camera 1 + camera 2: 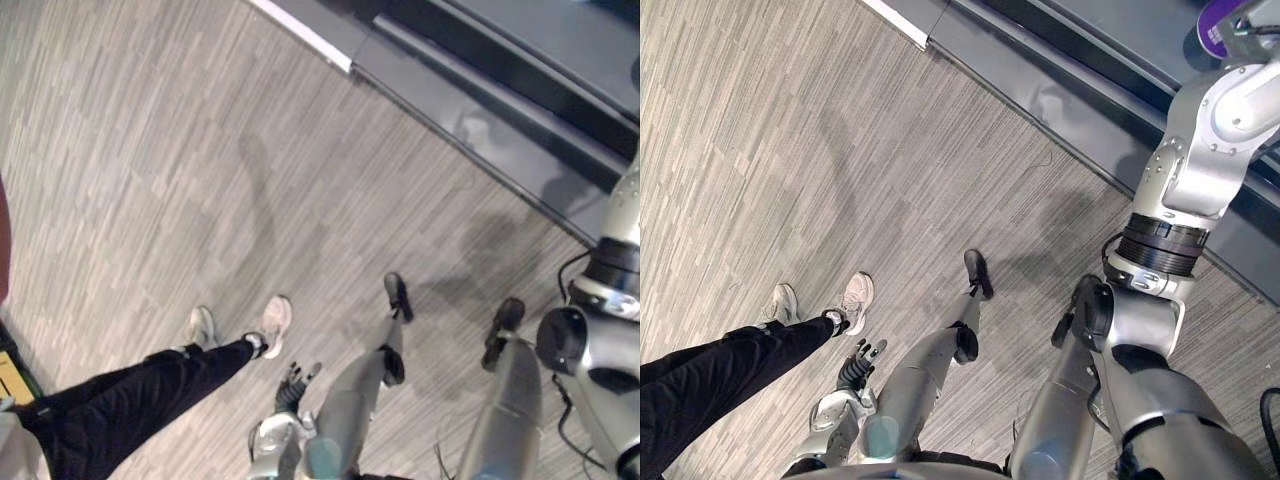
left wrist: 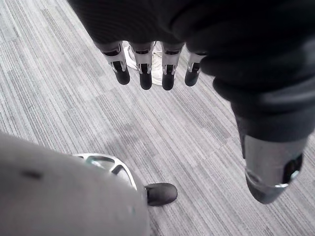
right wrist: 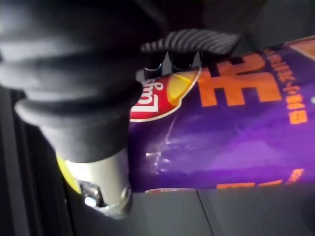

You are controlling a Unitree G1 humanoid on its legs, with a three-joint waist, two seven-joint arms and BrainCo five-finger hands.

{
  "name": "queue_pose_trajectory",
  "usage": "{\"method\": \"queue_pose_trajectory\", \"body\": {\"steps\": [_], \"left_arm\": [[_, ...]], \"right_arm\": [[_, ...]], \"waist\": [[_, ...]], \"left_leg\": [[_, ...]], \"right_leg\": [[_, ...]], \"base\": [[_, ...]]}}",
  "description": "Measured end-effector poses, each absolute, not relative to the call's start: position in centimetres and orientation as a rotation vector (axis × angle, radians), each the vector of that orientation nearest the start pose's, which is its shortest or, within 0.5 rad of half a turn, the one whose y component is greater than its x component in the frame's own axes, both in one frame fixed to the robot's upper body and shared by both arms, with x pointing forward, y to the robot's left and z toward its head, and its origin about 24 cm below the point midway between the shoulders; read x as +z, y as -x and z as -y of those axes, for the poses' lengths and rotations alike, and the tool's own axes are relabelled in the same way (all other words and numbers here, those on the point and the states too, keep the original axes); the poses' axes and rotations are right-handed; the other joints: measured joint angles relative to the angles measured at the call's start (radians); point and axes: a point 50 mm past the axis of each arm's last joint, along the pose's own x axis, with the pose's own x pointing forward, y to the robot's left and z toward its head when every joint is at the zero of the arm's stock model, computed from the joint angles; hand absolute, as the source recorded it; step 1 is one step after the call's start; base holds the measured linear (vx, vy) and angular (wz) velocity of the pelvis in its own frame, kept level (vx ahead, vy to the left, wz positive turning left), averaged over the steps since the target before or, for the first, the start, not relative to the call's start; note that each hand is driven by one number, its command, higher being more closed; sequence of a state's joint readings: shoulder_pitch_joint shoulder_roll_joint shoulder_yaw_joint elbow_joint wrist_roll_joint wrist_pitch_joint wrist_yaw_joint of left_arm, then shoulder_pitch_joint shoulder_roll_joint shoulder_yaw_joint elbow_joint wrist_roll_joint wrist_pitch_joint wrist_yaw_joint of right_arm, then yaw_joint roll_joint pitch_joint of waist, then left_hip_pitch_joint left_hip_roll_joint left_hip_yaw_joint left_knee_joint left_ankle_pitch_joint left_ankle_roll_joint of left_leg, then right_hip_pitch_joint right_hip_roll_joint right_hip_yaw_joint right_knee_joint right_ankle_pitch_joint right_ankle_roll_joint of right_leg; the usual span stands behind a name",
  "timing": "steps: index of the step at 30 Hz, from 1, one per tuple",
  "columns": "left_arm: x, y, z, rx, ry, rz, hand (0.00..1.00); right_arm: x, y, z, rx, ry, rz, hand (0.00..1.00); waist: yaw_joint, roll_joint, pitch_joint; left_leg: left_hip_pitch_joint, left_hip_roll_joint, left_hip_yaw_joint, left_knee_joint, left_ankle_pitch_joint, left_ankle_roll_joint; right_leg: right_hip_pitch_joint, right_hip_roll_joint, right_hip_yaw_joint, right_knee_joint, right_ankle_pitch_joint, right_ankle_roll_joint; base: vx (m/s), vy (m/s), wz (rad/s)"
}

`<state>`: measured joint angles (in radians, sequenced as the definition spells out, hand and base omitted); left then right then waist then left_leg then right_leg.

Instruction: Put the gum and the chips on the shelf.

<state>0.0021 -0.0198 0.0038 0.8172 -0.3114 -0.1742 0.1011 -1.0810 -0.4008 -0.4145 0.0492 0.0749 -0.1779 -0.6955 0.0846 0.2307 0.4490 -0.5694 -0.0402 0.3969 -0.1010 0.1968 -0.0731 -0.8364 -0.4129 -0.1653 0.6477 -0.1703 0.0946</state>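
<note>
A purple chips package (image 3: 221,132) with a red and yellow logo and orange print lies against the dark grey shelf (image 3: 162,211). My right hand (image 3: 103,179) is shut on it, with the fingers curled over one side and the thumb at the other. From the head, the raised right arm reaches to the shelf (image 1: 1080,60) at the upper right, where a purple end of the chips (image 1: 1217,38) shows. My left hand (image 2: 142,69) hangs low beside me over the floor, its fingers straight and holding nothing; it also appears as left hand (image 1: 291,386).
A person stands close on my left: black trouser leg (image 1: 130,400) and light shoes (image 1: 275,322). The dark shelf unit (image 1: 480,90) runs diagonally across the upper right over grey striped carpet (image 1: 150,180). A yellow object (image 1: 12,378) sits at the left edge.
</note>
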Motion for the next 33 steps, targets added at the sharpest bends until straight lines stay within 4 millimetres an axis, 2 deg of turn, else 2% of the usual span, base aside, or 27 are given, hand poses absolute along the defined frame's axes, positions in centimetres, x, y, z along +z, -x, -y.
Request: {"method": "queue_pose_trajectory", "body": {"steps": [14,17,25,33], "left_arm": [[-11.5,-18.2,-15.2,0.25,0.271,-0.64,0.0],[-11.4,-18.2,-15.4,0.254,0.27,-0.632,0.0],[-11.3,-18.4,-15.4,0.254,0.274,-0.622,0.0],[-11.1,-18.6,-15.4,0.246,0.309,-0.603,0.0]], "right_arm": [[38.2,-27.0,24.8,-0.862,-0.207,1.259,1.0],[38.3,-26.9,24.7,-0.876,-0.171,1.265,1.0],[37.9,-27.7,25.1,-0.922,-0.147,1.204,1.0],[38.4,-27.3,25.3,-0.939,-0.101,1.232,1.0]], "waist": [[-0.003,-0.001,0.001],[-0.003,-0.013,-0.002],[-0.013,-0.019,0.0],[-0.015,-0.022,-0.001]], "left_leg": [[-0.007,-0.008,0.01,0.0,0.003,0.001],[-0.021,-0.009,0.027,0.0,0.0,0.004],[-0.026,-0.02,0.029,0.0,0.005,0.0],[-0.052,-0.028,0.036,0.0,0.007,0.0]], "right_leg": [[-0.023,-0.011,0.007,0.021,0.0,0.0],[-0.046,-0.016,0.012,0.026,0.0,0.0],[-0.055,-0.029,0.013,0.037,0.0,0.0],[-0.103,-0.032,0.04,0.057,0.0,0.0]], "base": [[-0.01,-0.023,0.0],[0.0,0.0,0.0],[-0.01,-0.007,0.02],[-0.01,-0.007,0.0]]}}
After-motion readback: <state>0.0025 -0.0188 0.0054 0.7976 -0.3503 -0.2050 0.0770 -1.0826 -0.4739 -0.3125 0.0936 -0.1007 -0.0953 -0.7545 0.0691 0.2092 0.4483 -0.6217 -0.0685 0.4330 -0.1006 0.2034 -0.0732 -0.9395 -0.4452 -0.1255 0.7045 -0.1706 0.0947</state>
